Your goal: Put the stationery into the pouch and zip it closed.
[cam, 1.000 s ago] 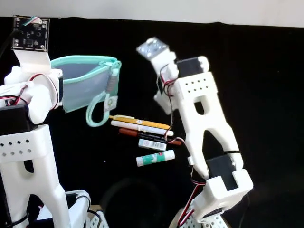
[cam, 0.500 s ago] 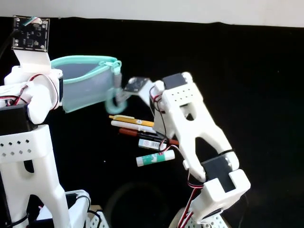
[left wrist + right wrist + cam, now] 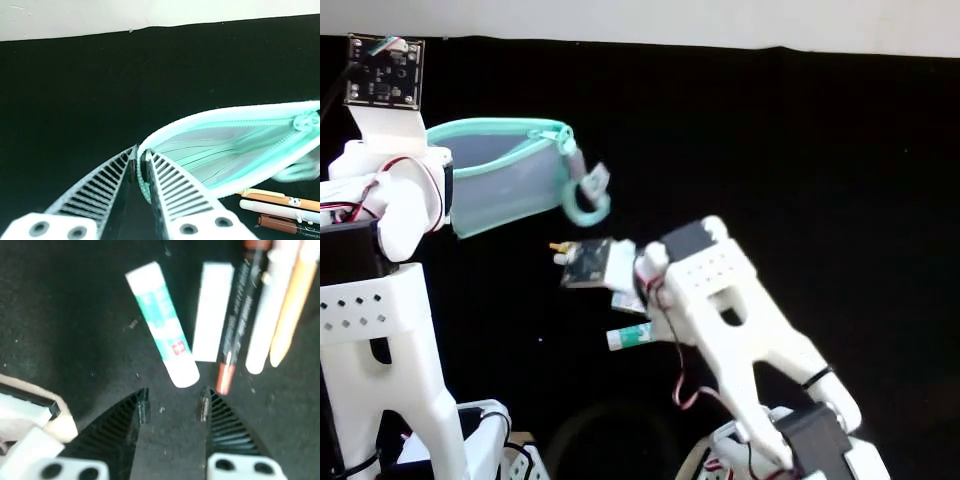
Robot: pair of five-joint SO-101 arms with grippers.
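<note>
One soft mint zip pouch [image 3: 500,185], cylindrical glue stick [image 3: 162,325], slim pens [image 3: 270,315]

Black table [image 3: 840,160]: glue stick [image 3: 623,338], eraser [image 3: 212,310] and three pens [image 3: 270,305] lie side by side, centre of high view (pens packed together).

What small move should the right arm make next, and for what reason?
Probably lower the right gripper onto the glue stick and close. Its jaws stand open close to the stick's end, nothing is held, and the left gripper holds the pouch open.
</note>
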